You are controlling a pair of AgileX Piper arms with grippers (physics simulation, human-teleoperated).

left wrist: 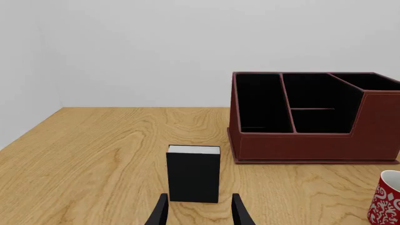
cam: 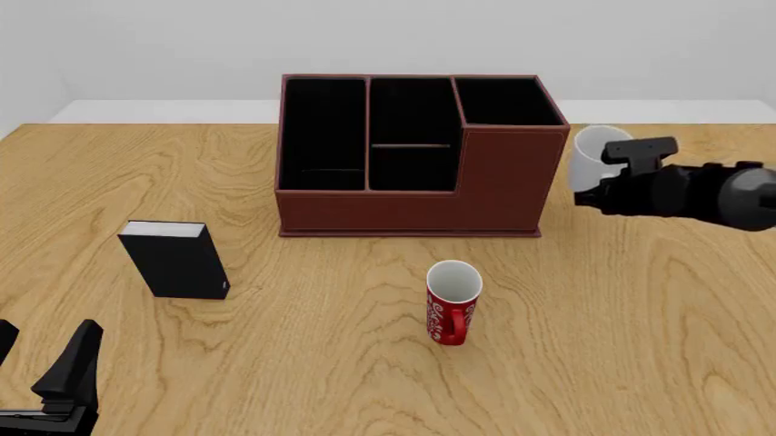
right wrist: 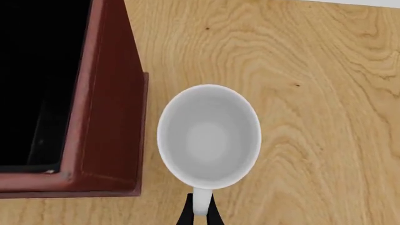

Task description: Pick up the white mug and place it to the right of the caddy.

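Observation:
The white mug (cam: pixel 593 152) is upright just to the right of the caddy (cam: pixel 497 182). From straight above, the right wrist view looks into the white mug (right wrist: pixel 209 136) beside the caddy's red-brown wall (right wrist: pixel 106 117). My right gripper (right wrist: pixel 200 213) is shut on the mug's loop handle; in the front view the right gripper (cam: pixel 602 179) reaches in from the right. Whether the mug touches the table I cannot tell. My left gripper (cam: pixel 43 359) stands open and empty at the near left corner, far from both.
A small black book-like box (cam: pixel 180 261) stands upright on the left, straight ahead of the left gripper (left wrist: pixel 200 211) in its wrist view. A red mug with white lettering (cam: pixel 453 304) stands in front of the caddy (left wrist: pixel 312 140).

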